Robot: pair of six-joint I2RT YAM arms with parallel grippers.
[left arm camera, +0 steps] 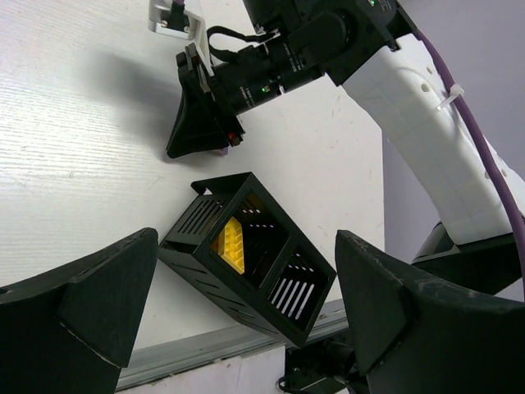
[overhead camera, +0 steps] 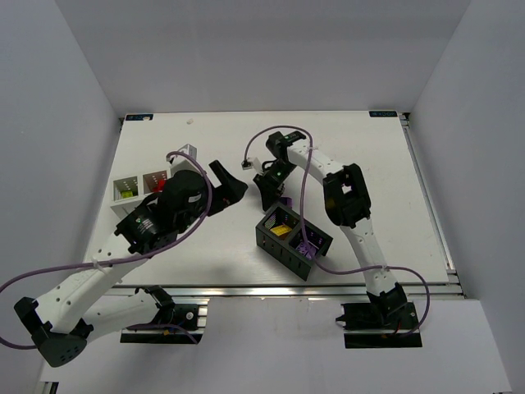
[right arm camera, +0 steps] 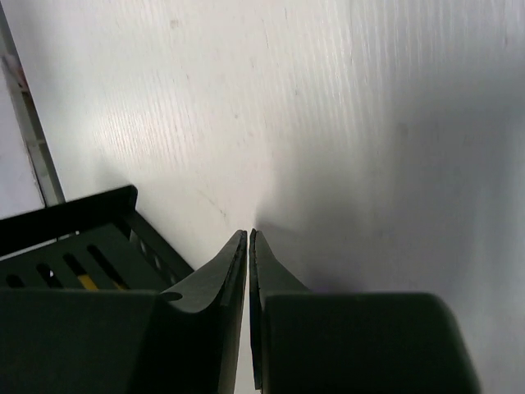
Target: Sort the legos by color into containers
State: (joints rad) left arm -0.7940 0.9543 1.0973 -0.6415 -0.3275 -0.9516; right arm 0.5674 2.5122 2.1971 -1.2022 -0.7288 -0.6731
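Legos: you have a yellow lego in one cell of the black box and a purple lego in the cell next to it. A red lego and a lime green lego sit in separate cells of the white box.
Black box: it stands at an angle on the tabletop, right of centre.
White box: it is on the left side, partly hidden by your left arm.
Left gripper: released, fingers spread wide with nothing between them, between the two boxes and facing the black one.
Right gripper: clenched, fingers pressed together with nothing visible between them, tips down near the tabletop by the black box's far corner.
Purple bit: it shows just beside your right gripper. You cannot tell whether they touch.
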